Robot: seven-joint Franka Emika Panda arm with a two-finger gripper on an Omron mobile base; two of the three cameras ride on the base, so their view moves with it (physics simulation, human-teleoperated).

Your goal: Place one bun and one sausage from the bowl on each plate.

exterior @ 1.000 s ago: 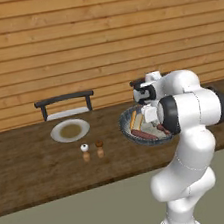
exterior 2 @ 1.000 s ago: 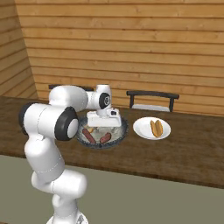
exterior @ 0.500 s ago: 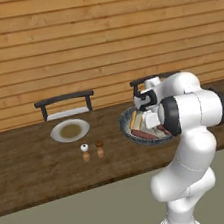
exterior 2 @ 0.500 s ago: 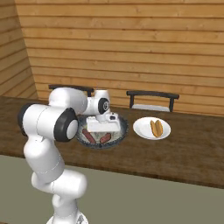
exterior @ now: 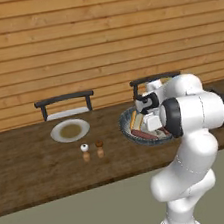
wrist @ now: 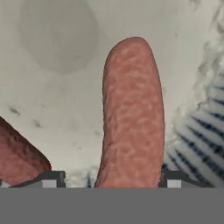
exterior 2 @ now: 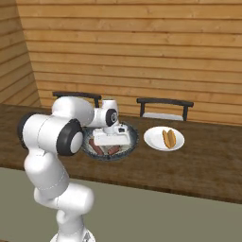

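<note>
A: End effector [wrist: 112, 181] is down inside the bowl [exterior 2: 132, 142], a sausage [wrist: 131, 113] standing between its two tips, tips spread wide on either side. Whether they touch it, I cannot tell.

B: From the right base view, a plate [exterior 2: 153, 137] just right of the bowl carries a bun [exterior 2: 168, 138] with nothing in it.

A: Left base view gives the other plate [exterior: 70, 130], well left of the bowl, bare. Two shakers [exterior: 92, 150] sit between, nearer that plate, on the tabletop [exterior: 31, 171].

B: Hand view adds a second sausage [wrist: 17, 159] at lower left.
</note>
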